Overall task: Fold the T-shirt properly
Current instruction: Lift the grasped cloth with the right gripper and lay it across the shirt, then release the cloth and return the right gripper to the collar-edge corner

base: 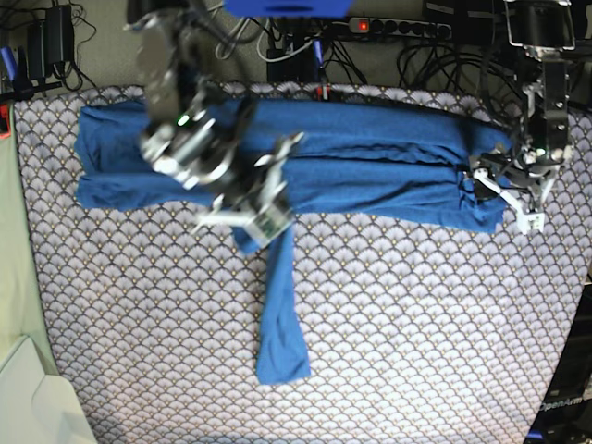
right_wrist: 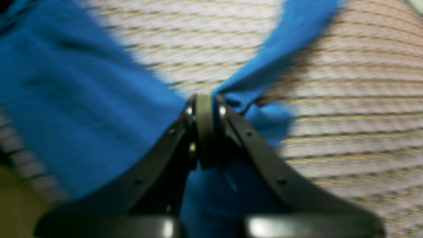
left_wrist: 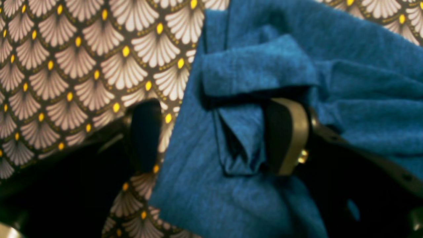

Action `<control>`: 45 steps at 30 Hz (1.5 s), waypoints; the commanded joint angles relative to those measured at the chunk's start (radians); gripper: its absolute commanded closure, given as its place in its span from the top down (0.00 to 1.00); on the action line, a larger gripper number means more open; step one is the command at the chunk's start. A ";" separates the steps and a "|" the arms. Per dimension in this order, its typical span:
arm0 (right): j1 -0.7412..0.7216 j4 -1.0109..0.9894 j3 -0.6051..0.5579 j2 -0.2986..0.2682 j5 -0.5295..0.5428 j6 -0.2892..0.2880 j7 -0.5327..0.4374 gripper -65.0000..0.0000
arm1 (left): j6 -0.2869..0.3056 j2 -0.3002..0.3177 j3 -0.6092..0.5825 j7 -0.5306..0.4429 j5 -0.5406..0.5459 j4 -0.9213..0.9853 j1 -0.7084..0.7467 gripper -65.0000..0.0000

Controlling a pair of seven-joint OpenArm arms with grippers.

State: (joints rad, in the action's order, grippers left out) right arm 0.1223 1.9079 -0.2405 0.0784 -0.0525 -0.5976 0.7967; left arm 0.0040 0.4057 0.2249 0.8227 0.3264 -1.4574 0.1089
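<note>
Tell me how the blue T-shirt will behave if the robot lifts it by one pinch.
Probably floppy: the T-shirt bunches into soft folds, and its sleeve lies limp. It likely drapes from the shut right gripper. It seems light and thin, so it may drag on the table cover.

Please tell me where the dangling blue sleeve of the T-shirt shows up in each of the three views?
Base: the sleeve hangs from the long folded T-shirt toward the picture's bottom, just left of centre.
Right wrist: blurred; a blue strip runs up-right from the right gripper, possibly that sleeve.
Left wrist: not identifiable.
Shared landmark: the scallop-patterned table cover.
</note>
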 commanded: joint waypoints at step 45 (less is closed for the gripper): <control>0.164 -0.041 -0.161 0.005 0.013 0.003 -0.024 0.39 | 0.001 0.019 0.006 -0.013 -0.002 -0.024 -0.005 0.73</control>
State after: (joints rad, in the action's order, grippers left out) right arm 0.2916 1.8473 -0.3958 0.0776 -0.0547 -0.5976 0.7944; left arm 0.0071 0.4068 0.2245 0.8230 0.3264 -1.4620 0.1135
